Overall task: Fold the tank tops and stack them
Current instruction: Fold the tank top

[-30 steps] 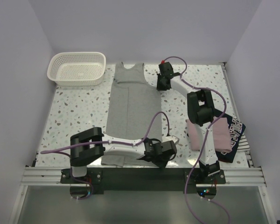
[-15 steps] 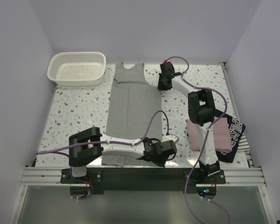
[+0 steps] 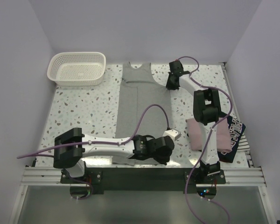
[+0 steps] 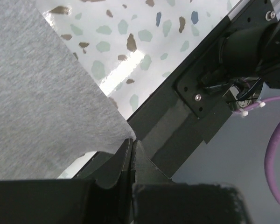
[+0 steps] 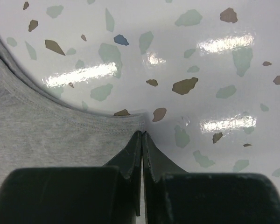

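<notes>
The grey tank top [image 3: 142,105] lies flat and lengthwise in the middle of the table, neck at the far end. My left gripper [image 3: 163,155] is shut on its near right hem corner [image 4: 116,126] by the table's front edge, jaws pressed together [image 4: 131,141]. Over at the far end, my right gripper [image 3: 171,86] is shut on the top's right armhole edge [image 5: 107,128], fingertips [image 5: 143,134] closed at the seam. A folded pink tank top [image 3: 201,133] rests on the navy lettered tank top [image 3: 232,136] at the right.
A white lattice basket [image 3: 77,68] stands at the far left corner. The black front rail [image 4: 177,126] and the right arm's base [image 3: 209,170] lie close to my left gripper. Speckled tabletop [image 3: 79,116] shows left of the grey top.
My left gripper has shut on the hem corner. My right arm has shifted right, and the grey top has slid right with it.
</notes>
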